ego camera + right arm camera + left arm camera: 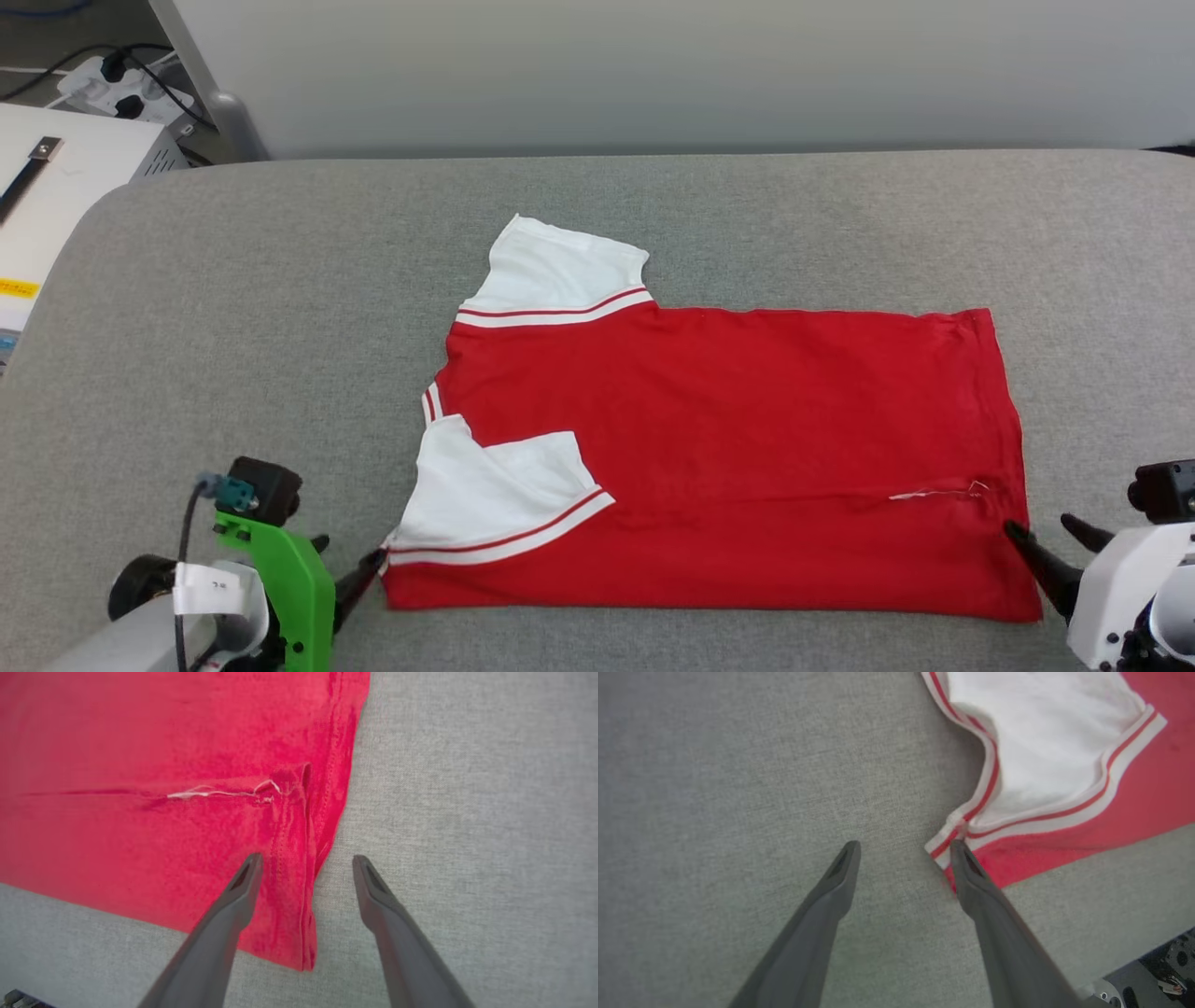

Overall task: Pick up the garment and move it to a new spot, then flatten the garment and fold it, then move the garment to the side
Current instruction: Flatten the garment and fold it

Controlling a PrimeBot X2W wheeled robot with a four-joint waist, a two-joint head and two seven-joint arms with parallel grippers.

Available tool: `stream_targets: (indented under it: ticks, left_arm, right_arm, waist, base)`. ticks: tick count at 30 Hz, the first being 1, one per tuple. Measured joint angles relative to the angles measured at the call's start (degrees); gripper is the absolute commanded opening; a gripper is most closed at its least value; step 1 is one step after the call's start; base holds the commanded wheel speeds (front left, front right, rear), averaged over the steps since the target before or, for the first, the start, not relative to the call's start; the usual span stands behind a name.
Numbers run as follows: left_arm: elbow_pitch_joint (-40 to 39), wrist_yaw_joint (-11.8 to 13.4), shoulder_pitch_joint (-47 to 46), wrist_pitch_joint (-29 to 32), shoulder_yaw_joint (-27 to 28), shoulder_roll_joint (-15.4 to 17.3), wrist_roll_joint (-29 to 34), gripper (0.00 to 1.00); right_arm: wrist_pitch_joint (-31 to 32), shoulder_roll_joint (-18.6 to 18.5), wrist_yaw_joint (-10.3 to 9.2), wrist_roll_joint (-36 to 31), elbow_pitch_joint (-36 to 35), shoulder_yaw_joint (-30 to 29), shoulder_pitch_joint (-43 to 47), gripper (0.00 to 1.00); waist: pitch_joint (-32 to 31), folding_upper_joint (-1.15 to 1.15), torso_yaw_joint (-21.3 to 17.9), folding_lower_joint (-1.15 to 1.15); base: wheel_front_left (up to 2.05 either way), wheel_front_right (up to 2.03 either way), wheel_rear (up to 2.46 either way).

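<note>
Across the grey padded surface (280,280), from the head camera, I am seeing the garment (728,448) lying flat at the middle, hem toward my right. One white sleeve (560,266) is pointing at the pale wall (653,75) behind, and the other is lying folded onto the red body. A power strip (112,84) and a white cabinet (65,177) are sitting off the far left corner. The left gripper (350,551) is moving at the near sleeve corner and the right gripper (1038,525) at the near hem corner.

Through the left wrist camera, the left gripper (903,847) is spread wide and gripping nothing. One fingertip is meeting the striped trim of the garment (1064,756) while the other is hanging over bare grey fabric.

Through the right wrist camera, the right gripper (306,858) is gaping just as wide, straddling the stitched hem edge without pinching it. A loose white thread (210,793) is trailing across the red cloth.
</note>
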Motion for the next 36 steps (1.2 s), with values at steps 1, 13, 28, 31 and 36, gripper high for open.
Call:
stream_targets:
  ticks: [1,13,28,31,36]
  left_arm:
    - [-0.6,0.5,-0.1,-0.6,0.7,0.7,0.0,1.0]
    - [-7.4,6.3,-9.0,-8.7,8.9,4.7,3.6,1.0]
    - [0.3,1.5,-32.8,-2.5,9.2,-2.2,11.0,1.0]
    - [3.6,-1.5,-38.4,3.5,8.2,-4.1,10.6,1.0]
    - [9.5,-4.5,-46.7,17.0,6.6,-6.8,8.0,1.0]
  right_arm:
    - [-1.5,0.3,0.0,-0.9,-0.4,-1.1,0.0,1.0]
    - [-15.1,9.4,0.0,-14.2,-10.5,-12.1,-0.6,1.0]
    - [-23.1,19.3,0.0,-24.4,-24.3,-13.9,-4.5,1.0]
    - [-24.6,20.0,0.0,-25.1,-25.0,-13.7,-5.9,1.0]
    - [-25.6,20.3,0.0,-25.4,-25.2,-12.4,-8.4,1.0]
  waist:
    - [-0.3,0.0,0.0,0.0]
    - [-0.4,0.0,-1.3,0.0]
    - [8.6,0.0,-4.3,0.0]
    - [11.1,0.0,-5.1,0.0]
    - [15.6,0.0,-6.5,0.0]
  base:
    - [0.0,0.0,0.0]
    - [0.0,0.0,0.0]
    - [0.0,0.0,0.0]
    - [0.0,0.0,0.0]
    - [0.0,0.0,0.0]
